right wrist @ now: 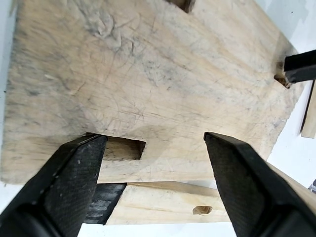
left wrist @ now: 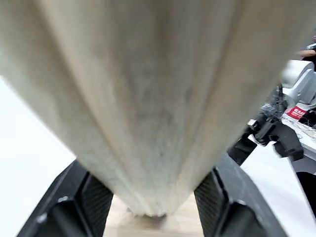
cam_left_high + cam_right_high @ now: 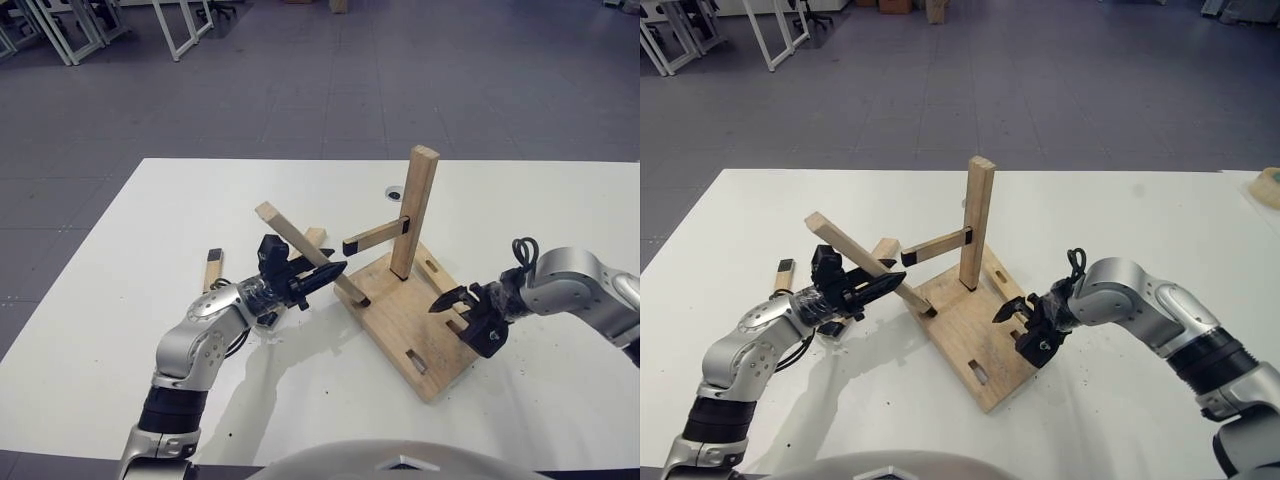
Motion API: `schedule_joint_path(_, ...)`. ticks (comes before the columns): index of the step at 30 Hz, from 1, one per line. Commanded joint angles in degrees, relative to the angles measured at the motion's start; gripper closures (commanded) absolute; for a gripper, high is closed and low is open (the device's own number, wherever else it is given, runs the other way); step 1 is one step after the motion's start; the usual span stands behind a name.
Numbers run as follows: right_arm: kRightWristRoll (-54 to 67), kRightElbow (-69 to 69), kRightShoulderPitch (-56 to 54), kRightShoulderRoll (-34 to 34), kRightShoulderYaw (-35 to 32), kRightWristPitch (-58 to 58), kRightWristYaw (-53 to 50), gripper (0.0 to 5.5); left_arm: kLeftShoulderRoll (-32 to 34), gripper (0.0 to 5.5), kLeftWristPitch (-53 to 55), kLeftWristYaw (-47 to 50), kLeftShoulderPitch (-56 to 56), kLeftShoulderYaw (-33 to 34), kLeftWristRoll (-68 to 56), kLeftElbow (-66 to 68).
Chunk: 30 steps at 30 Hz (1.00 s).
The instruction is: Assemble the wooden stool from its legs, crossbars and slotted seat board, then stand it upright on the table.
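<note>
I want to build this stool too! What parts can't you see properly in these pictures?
- Left wrist view: the slanted leg held in the left gripper blocks almost everything past it.
- Eye views: whether that leg's tip sits in a slot of the seat board is too small to tell.
- Right wrist view: the right gripper covers part of a wooden piece beside the seat board.

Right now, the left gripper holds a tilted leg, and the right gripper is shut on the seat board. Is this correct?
Not quite. The left gripper does hold the tilted leg, but the right gripper is open, not shut. The right wrist view shows its fingers wide apart over the seat board, by a slot.
</note>
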Motion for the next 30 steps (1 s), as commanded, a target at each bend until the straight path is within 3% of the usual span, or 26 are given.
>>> schedule_joint_path(1, -1.7, 0.2, 2.6, 1.2, 1.3, 0.4, 1.5, 1.86, 0.9, 3.45, 0.7, 0.9, 1.3, -2.6, 5.0, 3.6)
schedule_joint_path(6, -1.8, -1.0, 4.2, 1.4, 0.7, 1.5, 1.3, 1.86, 7.5, 3.45, -2.7, -0.9, -1.8, -6.8, 13.1, 5.4)
schedule_joint_path(12, -2.0, -2.6, 6.0, 1.7, -0.4, 3.2, 0.9, 1.86, 13.7, 3.45, 1.3, -1.3, -2.8, -12.9, 17.7, 0.9)
schedule_joint_path(16, -1.2, -4.1, 6.2, 2.7, -1.7, 5.0, 0.3, 1.86, 12.9, 3.45, 6.0, 1.8, -1.8, -15.6, 16.7, -0.5)
schedule_joint_path(21, -2.7, -2.7, 9.0, 0.9, -3.3, 5.4, -0.9, 1.86, 10.7, 3.45, 10.1, 3.0, 0.1, -12.0, 9.4, 3.0)
schedule_joint_path(24, -3.1, -2.1, 10.4, 0.9, -3.4, 5.5, -1.2, 1.86, 11.3, 3.45, 10.0, 2.2, -0.5, -13.1, 8.9, 4.5)
schedule_joint_path(30, -1.8, -2.8, 9.4, 7.4, -10.1, 4.5, -12.8, 1.86, 11.9, 3.45, 12.5, 3.3, -5.2, -17.4, 10.8, 3.0)
